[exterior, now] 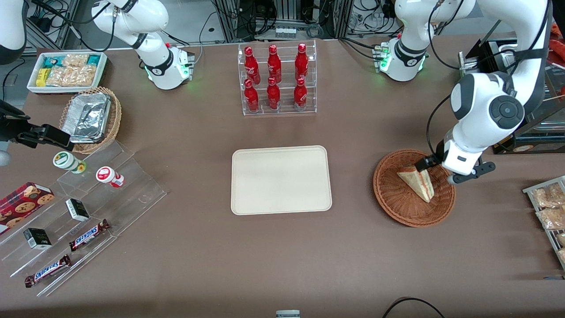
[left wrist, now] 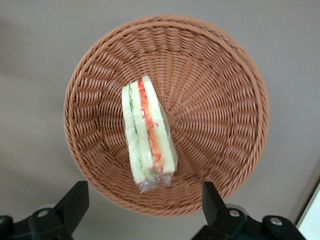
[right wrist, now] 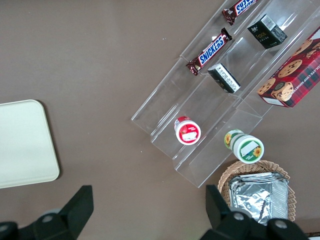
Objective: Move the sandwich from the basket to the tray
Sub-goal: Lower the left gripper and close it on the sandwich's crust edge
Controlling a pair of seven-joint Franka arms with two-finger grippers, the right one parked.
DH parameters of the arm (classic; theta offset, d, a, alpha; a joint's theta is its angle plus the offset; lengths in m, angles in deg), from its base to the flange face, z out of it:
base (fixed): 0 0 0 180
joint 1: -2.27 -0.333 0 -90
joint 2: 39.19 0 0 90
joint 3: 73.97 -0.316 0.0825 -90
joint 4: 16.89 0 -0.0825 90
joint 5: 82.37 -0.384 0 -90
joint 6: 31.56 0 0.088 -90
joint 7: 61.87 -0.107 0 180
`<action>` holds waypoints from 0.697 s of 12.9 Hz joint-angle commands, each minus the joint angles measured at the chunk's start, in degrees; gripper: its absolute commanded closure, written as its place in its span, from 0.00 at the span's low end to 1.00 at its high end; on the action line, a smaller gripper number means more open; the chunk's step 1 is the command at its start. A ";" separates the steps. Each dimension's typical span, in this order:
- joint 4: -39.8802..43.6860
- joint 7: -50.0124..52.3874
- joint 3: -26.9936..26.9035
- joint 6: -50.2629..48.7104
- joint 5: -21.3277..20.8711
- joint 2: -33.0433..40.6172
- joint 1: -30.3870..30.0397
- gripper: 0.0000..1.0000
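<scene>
The sandwich (exterior: pixel 417 181) (left wrist: pixel 147 132), a pale wedge in clear wrap with red and green filling, lies in the round reddish-brown basket (exterior: pixel 397 203) (left wrist: pixel 215 100). My left gripper (exterior: pixel 441 171) (left wrist: pixel 145 205) hangs open well above the basket, over the part of its rim farther from the front camera. Its black fingers (left wrist: pixel 75 202) stand wide apart and hold nothing. The wrapped end of the sandwich lies well below the gap between them. The cream tray (exterior: pixel 281 179) (right wrist: pixel 22 145) sits bare at the table's middle, beside the basket.
A clear rack of red bottles (exterior: pixel 276 78) stands farther from the front camera than the tray. A wire shelf of snack packets (exterior: pixel 549 207) and a dark stand (exterior: pixel 529 128) flank the basket at the working arm's end. Acrylic steps with snacks (exterior: pixel 79 207) lie toward the parked arm's end.
</scene>
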State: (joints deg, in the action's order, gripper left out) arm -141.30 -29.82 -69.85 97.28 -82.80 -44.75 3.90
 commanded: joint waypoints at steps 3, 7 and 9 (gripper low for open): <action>-1.10 10.31 0.18 3.52 0.16 -1.91 0.04 0.00; -0.92 13.73 0.18 5.54 0.24 -5.33 0.31 0.00; -0.92 14.01 0.09 5.90 0.16 -6.65 0.39 0.00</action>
State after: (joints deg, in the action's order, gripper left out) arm -141.97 -17.49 -69.77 101.72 -82.77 -50.18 4.01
